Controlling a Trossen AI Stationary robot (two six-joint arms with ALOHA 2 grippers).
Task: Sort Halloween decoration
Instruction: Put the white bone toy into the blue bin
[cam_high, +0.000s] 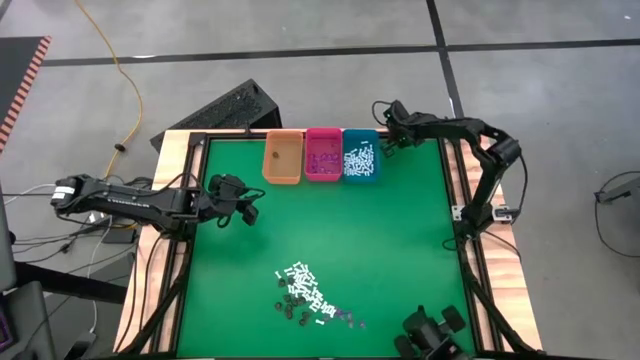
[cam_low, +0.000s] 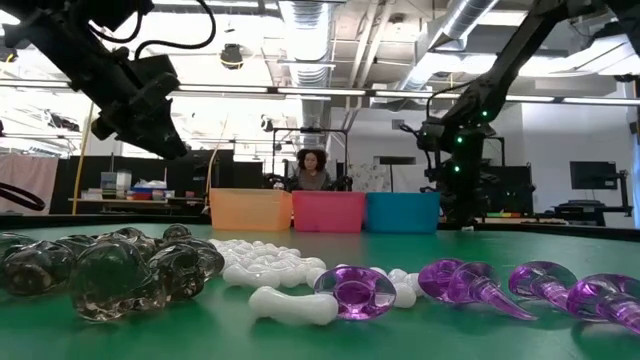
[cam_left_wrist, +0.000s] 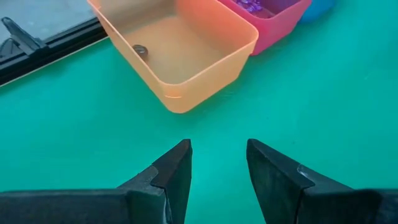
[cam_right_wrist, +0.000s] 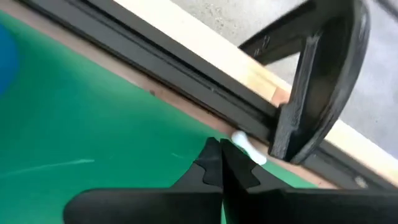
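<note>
The Halloween decoration lies as a heap (cam_high: 305, 295) of tiny white, purple and dark pieces on the green mat near the front edge; the low view shows dark pieces (cam_low: 110, 265), white pieces (cam_low: 280, 280) and purple pieces (cam_low: 480, 285). At the far edge stand an orange bin (cam_high: 282, 157), a pink bin (cam_high: 323, 153) and a teal bin (cam_high: 361, 155). My left gripper (cam_left_wrist: 217, 165) hovers open and empty over the mat before the orange bin. My right gripper (cam_right_wrist: 219, 155) is shut by the far rail, right of the teal bin, with a white piece (cam_right_wrist: 247, 148) at its tips. My right gripper points down at a slant toward the far rail, and its shut fingertips (cam_right_wrist: 211, 152) end right beside the white piece on the mat. I cannot tell whether they touch it.
The orange bin holds one dark piece (cam_left_wrist: 140, 50); the pink bin holds purple pieces, the teal bin white ones. A black frame rail (cam_right_wrist: 186, 81) borders the mat. A dark camera mount (cam_high: 435, 335) sits at the front edge. Bare mat lies between heap and bins.
</note>
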